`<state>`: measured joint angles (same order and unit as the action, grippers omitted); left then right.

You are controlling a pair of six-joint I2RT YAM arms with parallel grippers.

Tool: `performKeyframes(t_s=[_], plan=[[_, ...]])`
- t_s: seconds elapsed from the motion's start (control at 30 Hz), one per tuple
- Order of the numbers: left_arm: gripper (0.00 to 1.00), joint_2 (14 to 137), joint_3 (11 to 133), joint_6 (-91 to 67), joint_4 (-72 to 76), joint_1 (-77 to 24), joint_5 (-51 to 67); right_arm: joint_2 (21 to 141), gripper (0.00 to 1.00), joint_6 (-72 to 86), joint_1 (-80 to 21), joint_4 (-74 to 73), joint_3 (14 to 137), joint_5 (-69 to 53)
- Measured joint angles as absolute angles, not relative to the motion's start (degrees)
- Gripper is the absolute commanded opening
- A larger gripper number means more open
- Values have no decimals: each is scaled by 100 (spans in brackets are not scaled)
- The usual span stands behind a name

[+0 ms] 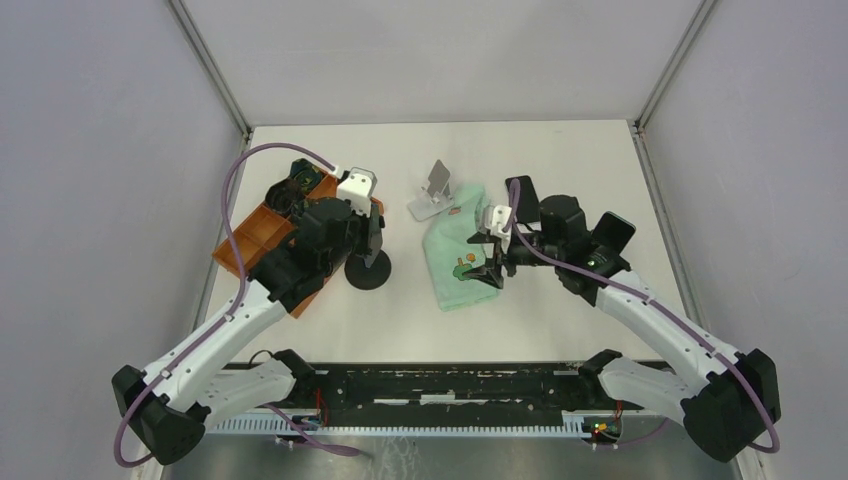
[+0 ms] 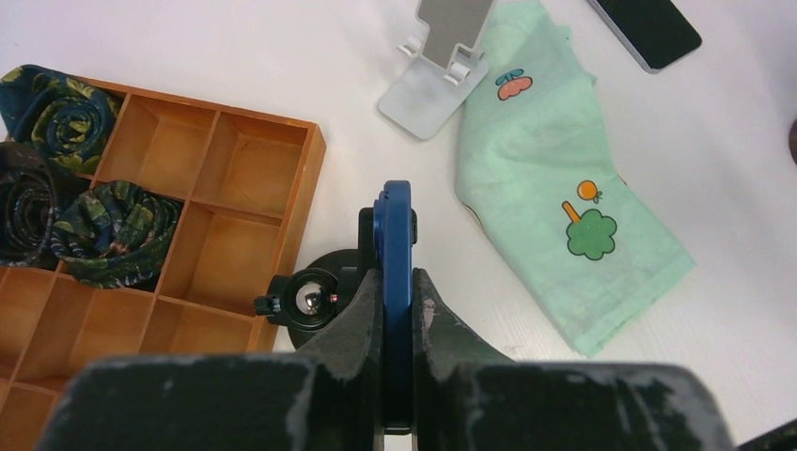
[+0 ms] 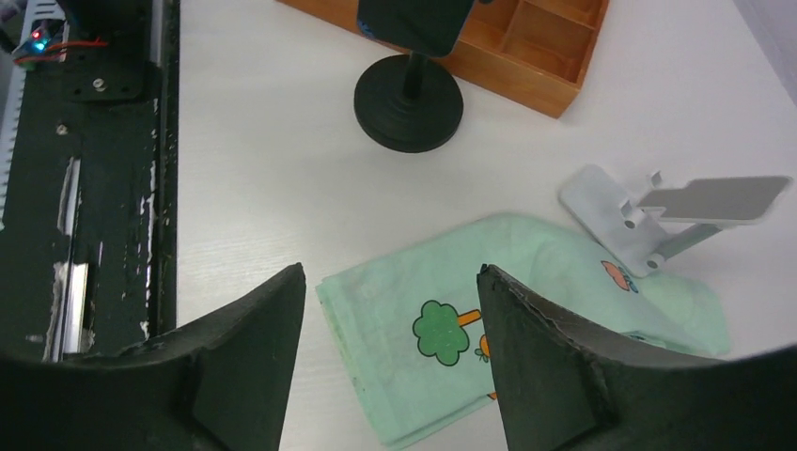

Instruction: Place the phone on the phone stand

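Note:
My left gripper [image 1: 376, 236] is shut on a blue phone [image 2: 395, 240], held edge-on between the fingers [image 2: 362, 315]. It is up against a black round-based phone stand [image 1: 368, 272], whose ball-joint head [image 2: 315, 301] shows left of the phone. In the right wrist view the phone [image 3: 414, 23] sits over the stand's post and base [image 3: 409, 103]. A white folding phone stand [image 1: 434, 190] rests at the far edge of a green cloth [image 1: 462, 255]. My right gripper [image 1: 490, 265] is open and empty over the cloth [image 3: 442, 319].
A wooden divided tray [image 1: 250, 245] with rolled ties [image 2: 113, 235] lies left of the black stand. A second dark phone [image 2: 648, 28] lies on the table beyond the cloth. The white stand also shows in the left wrist view [image 2: 437, 75] and the right wrist view [image 3: 658, 211].

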<state>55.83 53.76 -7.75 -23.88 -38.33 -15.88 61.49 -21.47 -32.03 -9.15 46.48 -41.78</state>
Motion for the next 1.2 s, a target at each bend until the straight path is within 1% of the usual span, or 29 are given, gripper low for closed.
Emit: performKeyframes(t_s=[0.27,0.47,0.73,1.2], plan=[[2,5485,5454,-777,-2670,-3833,-1249,5835,76,-2906,-2580,-1068,3922,-5297],[2,5537,5559,-777,-2768,-3833,-1135,5778,76,-3170,-2244,-1048,3546,-5806],[2,6106,5990,-744,-2775,-3833,-985,5758,77,-3463,-2012,-1070,3435,-5996],[2,7389,7091,-565,-2766,-3717,-884,5758,77,-3636,-2008,-1151,3435,-5929]])
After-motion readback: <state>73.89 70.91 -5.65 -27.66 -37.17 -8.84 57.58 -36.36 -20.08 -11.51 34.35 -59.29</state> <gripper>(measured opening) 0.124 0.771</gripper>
